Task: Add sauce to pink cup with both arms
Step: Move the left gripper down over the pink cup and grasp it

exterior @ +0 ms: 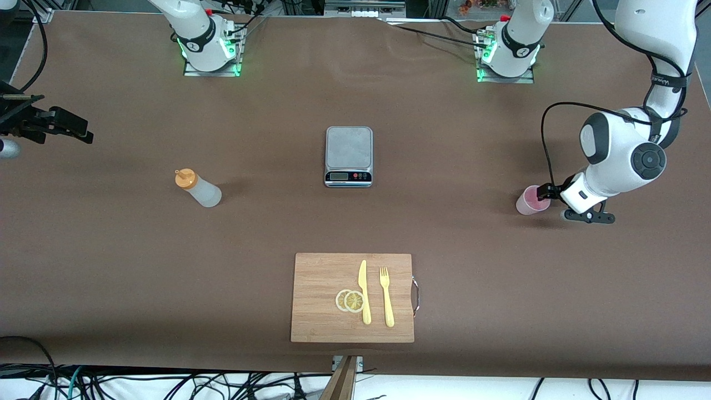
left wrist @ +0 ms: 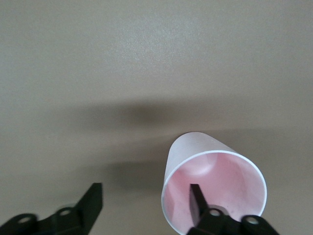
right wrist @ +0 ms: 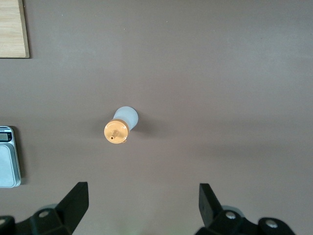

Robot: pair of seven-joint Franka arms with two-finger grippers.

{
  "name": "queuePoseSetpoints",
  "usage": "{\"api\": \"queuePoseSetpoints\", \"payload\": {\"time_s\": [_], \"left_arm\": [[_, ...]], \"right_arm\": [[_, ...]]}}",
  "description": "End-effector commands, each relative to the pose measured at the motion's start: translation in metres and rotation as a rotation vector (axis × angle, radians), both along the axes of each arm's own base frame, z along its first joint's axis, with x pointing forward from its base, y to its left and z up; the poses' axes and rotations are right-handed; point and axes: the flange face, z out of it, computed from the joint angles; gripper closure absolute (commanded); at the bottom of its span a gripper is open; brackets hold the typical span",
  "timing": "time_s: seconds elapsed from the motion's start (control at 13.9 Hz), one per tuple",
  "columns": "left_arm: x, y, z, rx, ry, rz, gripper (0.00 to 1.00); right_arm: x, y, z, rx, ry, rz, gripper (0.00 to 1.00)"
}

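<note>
The pink cup (exterior: 532,201) stands upright toward the left arm's end of the table. My left gripper (exterior: 547,193) is low at its rim. In the left wrist view the left gripper (left wrist: 145,191) is open: one finger (left wrist: 195,198) reaches inside the pink cup (left wrist: 225,174), the other finger (left wrist: 93,198) stays outside, well clear of the wall. The sauce bottle (exterior: 199,189) with its orange cap stands toward the right arm's end. My right gripper (exterior: 83,132) hangs open above the table past the sauce bottle (right wrist: 121,126), with nothing between its fingers (right wrist: 143,190).
A grey kitchen scale (exterior: 349,155) sits mid-table. Nearer the front camera lies a wooden cutting board (exterior: 322,278) with a yellow knife (exterior: 364,291), a fork (exterior: 386,297) and lemon slices (exterior: 350,300). The scale's edge (right wrist: 7,156) shows in the right wrist view.
</note>
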Motion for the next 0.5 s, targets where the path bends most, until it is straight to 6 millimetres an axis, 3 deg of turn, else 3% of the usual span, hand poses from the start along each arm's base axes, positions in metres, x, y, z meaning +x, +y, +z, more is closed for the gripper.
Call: {"api": "queuePoseSetpoints", "payload": {"time_s": [0.0,0.22,0.43], "left_arm": [[-0.0012,-0.0044,0.0018,-0.011,-0.015,0.000,0.61],[-0.0006,-0.0062,0.0024,-0.012,-0.011,0.005,0.96],[0.0002,-0.0062,0.0040,-0.013,-0.011,0.006,1.00]], "right_arm": [[-0.0018,-0.0006,0.0034,-0.003,0.003,-0.010,0.00],[-0.0018,-0.0006,0.0034,-0.003,0.003,-0.010,0.00],[-0.0018,-0.0015,0.0034,-0.003,0.003,-0.011,0.00]]}}
